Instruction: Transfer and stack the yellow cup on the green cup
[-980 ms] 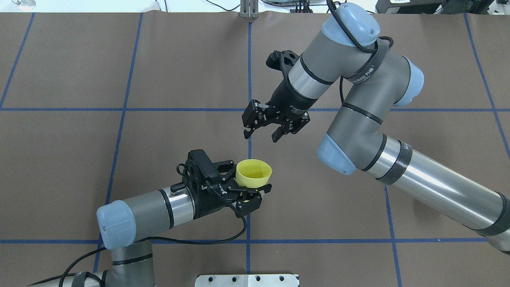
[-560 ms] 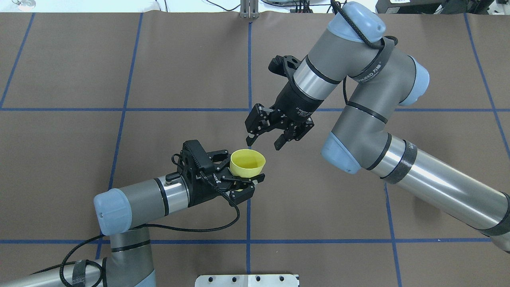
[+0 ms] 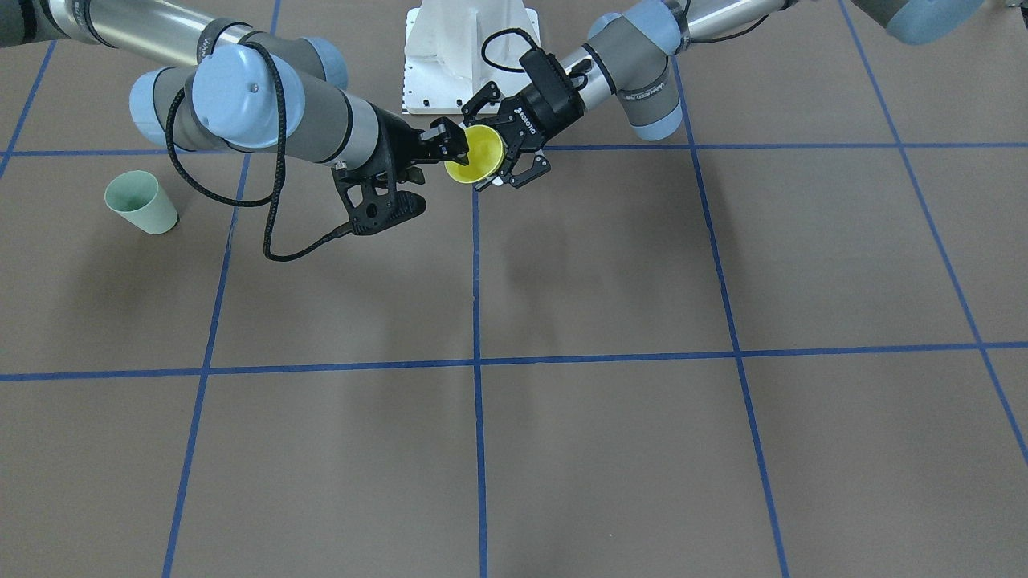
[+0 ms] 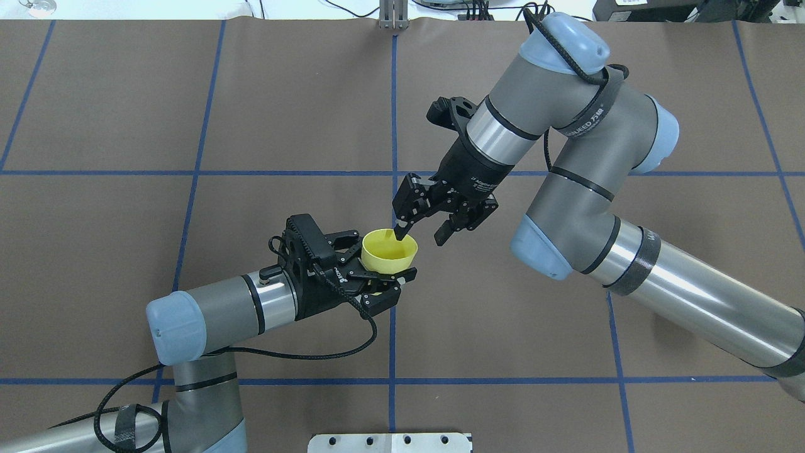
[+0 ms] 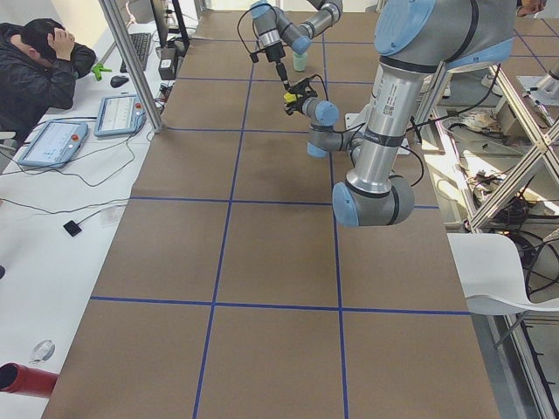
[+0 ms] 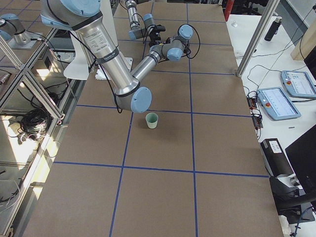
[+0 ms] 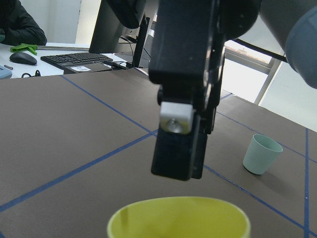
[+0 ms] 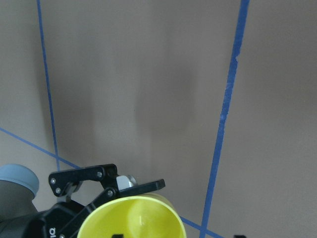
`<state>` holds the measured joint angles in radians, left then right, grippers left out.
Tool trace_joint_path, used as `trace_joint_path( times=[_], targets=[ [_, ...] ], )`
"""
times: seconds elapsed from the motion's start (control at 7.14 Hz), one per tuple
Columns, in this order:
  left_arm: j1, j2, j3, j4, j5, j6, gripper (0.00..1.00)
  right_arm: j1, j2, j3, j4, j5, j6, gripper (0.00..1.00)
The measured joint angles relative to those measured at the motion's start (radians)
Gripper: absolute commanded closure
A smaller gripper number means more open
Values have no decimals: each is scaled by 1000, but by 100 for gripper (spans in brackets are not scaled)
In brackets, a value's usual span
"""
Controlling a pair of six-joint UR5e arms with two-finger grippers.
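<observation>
- L fingers [image 4: 402,275] pinch the yellow cup [image 4: 388,251] by its sides below the rim. Cup is mouth up, held clear of the bench [image 4: 264,113], just beside the centre tape line [image 4: 394,126].
- Change vs 1 s ago: R fingers [image 4: 403,225] were just short of the cup; now they've moved sideways to its rim. One finger sits over the cup's mouth and the other hangs outside the wall, on the side away from L. L has also shifted the cup a bit toward R.
- R fingers are spread, not gripping anything yet. L wrist cam puts the inner tip at or just above the rim; can't tell if it's properly inside or touching.
- Meaning: you're at the grab stage of the handover and the approach looks nearly done. I'd expect a bit more descent, then R closes on the wall, then L lets go. Don't open L before R has it.
- Risk: thin tapered plastic, so a one-wall pinch may tilt or squash it.
- green cup [image 3: 141,202] stands upright on the bench, on the robot's R side, well apart from the handover. Nothing stacked yet.
</observation>
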<state>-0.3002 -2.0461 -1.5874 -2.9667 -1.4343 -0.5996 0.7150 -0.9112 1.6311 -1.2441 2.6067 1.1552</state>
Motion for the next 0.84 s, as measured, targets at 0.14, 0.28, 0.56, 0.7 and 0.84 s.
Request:
trace_joint_path(
  times=[0.14,0.28,0.56,0.7,0.84],
  targets=[
    [0,-2,0,0,0,-2,100,-11,-1,-2,0,-5,0,29],
    [0,-3,0,-1,0,-4,100,-19,-3,-3,1,-7,0,38],
    [-1,-4,0,-1,0,-9,100,-28,-9,-4,2,-7,0,51],
    [-1,-4,0,-2,0,-11,100,-32,-11,-5,3,-7,-1,52],
    [-2,-5,0,-2,0,-12,100,-33,-11,-5,3,-7,-1,53]
  ],
)
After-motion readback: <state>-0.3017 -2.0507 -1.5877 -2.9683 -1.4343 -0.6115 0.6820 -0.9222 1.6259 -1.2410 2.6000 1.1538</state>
